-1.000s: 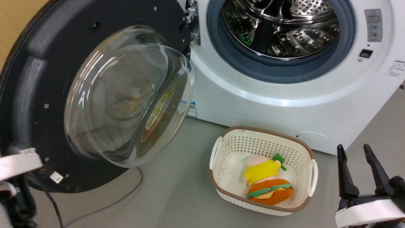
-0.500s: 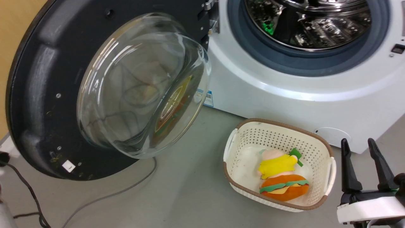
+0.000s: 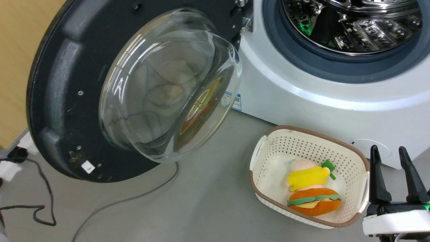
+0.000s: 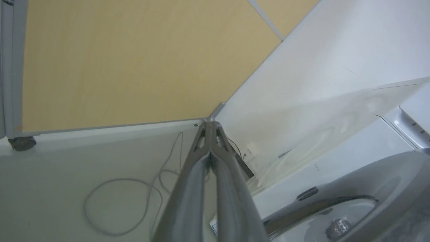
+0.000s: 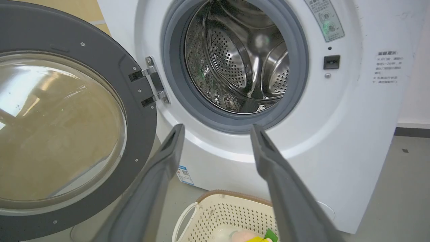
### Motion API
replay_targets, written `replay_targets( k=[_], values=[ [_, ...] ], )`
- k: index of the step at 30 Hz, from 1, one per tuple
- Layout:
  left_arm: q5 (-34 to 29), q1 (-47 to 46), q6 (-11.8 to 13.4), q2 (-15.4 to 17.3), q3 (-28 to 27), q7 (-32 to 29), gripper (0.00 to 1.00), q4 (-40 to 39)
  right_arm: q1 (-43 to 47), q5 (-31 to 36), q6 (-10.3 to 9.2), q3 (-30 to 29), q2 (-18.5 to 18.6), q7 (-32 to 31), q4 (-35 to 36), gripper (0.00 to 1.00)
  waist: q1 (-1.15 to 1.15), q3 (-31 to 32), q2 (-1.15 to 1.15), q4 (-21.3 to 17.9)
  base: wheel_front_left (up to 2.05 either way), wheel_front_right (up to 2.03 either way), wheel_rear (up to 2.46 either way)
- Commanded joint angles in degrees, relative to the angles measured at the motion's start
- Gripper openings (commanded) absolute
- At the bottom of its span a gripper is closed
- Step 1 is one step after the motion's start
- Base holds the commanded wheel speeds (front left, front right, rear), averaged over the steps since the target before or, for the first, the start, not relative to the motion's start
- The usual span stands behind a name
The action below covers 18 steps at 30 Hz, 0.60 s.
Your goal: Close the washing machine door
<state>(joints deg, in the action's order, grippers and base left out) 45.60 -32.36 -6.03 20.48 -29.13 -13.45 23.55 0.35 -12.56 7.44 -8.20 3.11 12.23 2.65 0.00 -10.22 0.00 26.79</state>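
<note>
Two pincers, both empty, near an open front-loader. The white washing machine (image 3: 319, 104) stands on a grey floor (image 3: 208, 208). Its round opening is uncovered and shows a shiny perforated steel drum (image 3: 352, 27) ringed by a grey-blue gasket (image 3: 336, 70). The washing machine door (image 3: 67, 101), a large black disc, hangs wide open to the left of the washing machine. A metal hinge (image 5: 153, 84) joins it to the left edge of the opening. The door's inner face turns toward the head camera, and its clear glass bowl (image 3: 168, 90) bulges outward. A small blue label (image 3: 237, 101) sits low on the machine's front.

On the floor in front of the washing machine rests a cream perforated basket (image 3: 312, 132) holding a yellow and orange plush toy (image 3: 310, 193). A grey cable (image 3: 134, 198) trails across the floor beneath the door.

The right pincer (image 3: 388, 149) is in front of the washing machine, just right of the basket, with its two dark fingers parted. The left pincer (image 4: 210, 126) has its fingertips pressed together with nothing between them. It points toward a tan panel (image 4: 117, 60) off the washing machine's left side.
</note>
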Motion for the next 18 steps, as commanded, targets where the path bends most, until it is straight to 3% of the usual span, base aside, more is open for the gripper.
replay_targets(
  k=[1, 12, 18],
  values=[
    [3.18, -1.43, -0.36, 0.9, 0.75, -3.19, 0.0, 0.93, -0.13, -0.6, 0.04, -0.22, -0.2, 0.65, -0.07, 1.0, 0.0, -0.06, 0.0, 0.56, 0.0, 0.0, 0.0],
    [17.88, -0.55, -1.04, 3.49, 9.34, -18.52, 0.0, 1.92, -0.29, -2.19, 0.04, -0.85, -0.22, 1.97, -0.25, 1.0, 0.0, -0.62, 0.0, 3.2, 0.0, 0.0, 0.0],
    [24.17, 0.35, -1.35, 4.7, 12.73, -24.0, 0.0, 2.04, -0.2, -2.98, 0.04, -1.43, -0.23, 2.57, -0.11, 1.0, 0.0, -0.71, 0.0, 4.29, 0.0, 0.0, 0.0]
  ],
)
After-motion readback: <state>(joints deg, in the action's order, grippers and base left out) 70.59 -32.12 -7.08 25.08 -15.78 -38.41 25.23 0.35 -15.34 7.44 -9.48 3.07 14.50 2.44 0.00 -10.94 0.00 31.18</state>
